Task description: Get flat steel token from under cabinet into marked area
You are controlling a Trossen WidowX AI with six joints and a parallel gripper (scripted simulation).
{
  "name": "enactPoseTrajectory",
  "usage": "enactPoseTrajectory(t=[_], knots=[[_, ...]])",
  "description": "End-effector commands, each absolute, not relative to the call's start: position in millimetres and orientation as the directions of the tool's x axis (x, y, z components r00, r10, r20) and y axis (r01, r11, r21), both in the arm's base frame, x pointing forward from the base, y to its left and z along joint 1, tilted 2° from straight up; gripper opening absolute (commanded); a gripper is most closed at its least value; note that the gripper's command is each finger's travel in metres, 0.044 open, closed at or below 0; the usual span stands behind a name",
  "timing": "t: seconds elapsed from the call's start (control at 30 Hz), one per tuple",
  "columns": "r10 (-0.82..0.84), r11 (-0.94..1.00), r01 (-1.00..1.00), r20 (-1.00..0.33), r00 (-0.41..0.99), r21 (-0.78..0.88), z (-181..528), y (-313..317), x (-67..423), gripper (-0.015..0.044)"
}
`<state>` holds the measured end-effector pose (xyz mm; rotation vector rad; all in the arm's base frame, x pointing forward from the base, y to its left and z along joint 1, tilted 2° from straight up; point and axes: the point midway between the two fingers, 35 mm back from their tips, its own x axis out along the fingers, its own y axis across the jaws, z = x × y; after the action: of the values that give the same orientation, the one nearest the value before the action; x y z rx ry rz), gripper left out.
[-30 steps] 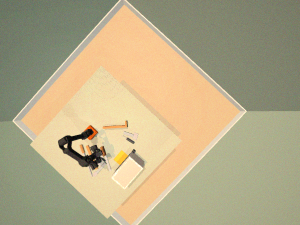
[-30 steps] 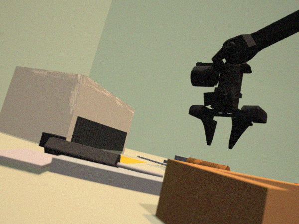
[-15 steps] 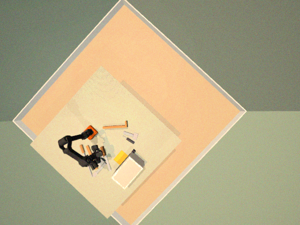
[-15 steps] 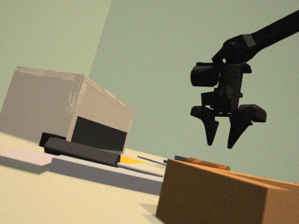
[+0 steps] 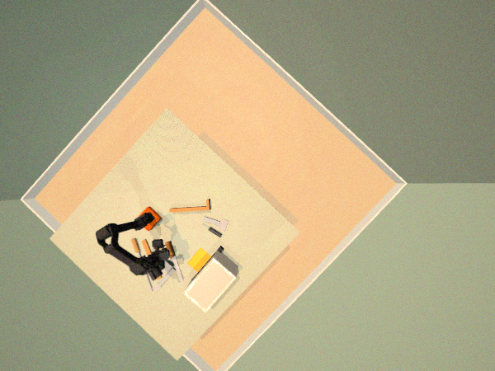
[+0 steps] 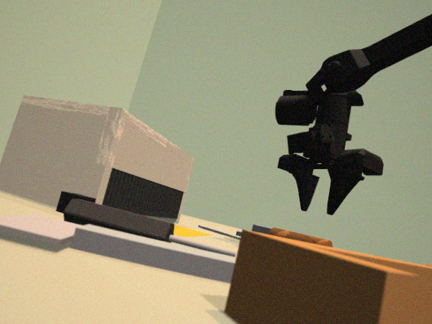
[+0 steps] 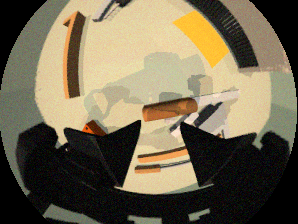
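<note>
You've got one cabinet [image 5: 210,284] on the table [image 5: 124,185], and one yellow marked patch [image 5: 199,259] in front of it. One orange L-shaped bar [image 5: 191,208]. Three short orange pieces [image 5: 145,246] by the arm. One pale paddle [image 5: 218,223], with one small dark stick [image 5: 214,232] just beside it. Pale strips [image 5: 178,269] under the arm: you can count two, and more may be hidden. One claw [image 6: 317,210], two fingers.
</note>
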<state>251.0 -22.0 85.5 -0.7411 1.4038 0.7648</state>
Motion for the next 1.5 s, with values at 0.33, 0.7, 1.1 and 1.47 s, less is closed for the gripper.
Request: enactPoseTrajectory(t=[0.33, 0.7, 1.1, 1.47], knots=[[0.024, 0.656, -0.755, -1.0, 0.02, 0.001, 85.8, -22.3, 251.0, 0.027], [0.024, 0.719, -0.695, -1.0, 0.02, 0.004, 85.8, -22.2, 251.0, 0.027], [0.024, 0.782, -0.623, -1.0, 0.02, 0.007, 85.8, -22.1, 251.0, 0.027], [0.024, 0.833, -0.553, -1.0, 0.02, 0.009, 85.9, -22.0, 251.0, 0.027]])
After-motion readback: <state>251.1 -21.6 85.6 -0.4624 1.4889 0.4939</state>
